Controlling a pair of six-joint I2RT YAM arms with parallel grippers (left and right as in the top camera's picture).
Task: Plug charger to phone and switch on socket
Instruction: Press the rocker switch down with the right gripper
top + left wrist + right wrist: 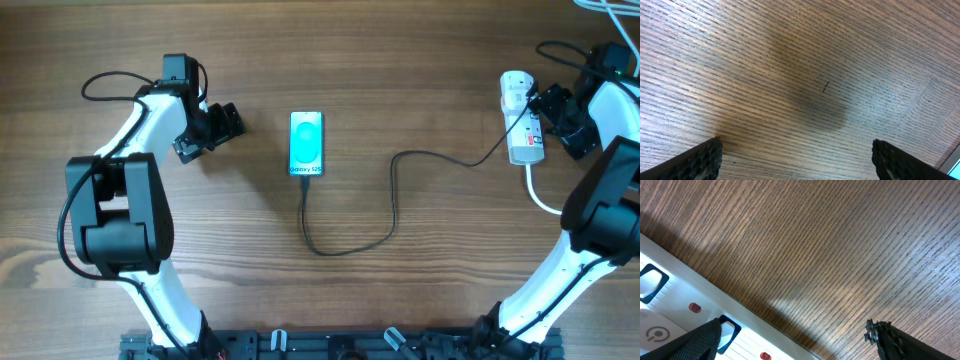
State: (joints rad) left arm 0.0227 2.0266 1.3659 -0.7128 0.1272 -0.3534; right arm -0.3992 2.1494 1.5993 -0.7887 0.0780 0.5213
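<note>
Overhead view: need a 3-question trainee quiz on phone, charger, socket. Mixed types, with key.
1. True or false: the phone lies screen-up with its screen lit.
2. Which arm has its jaws by the socket? A left; B right; C neither.
3. Fill in: the thin black charger runs from the socket to the ___.
Key: 1 true; 2 B, the right arm; 3 phone.

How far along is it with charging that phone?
Looks done: the charger runs to the bottom edge of the phone, seemingly plugged in. In hand: the right gripper, open, hovers by the socket. Left: open, hovering over the table; I cannot tell if the switch is on.
</note>
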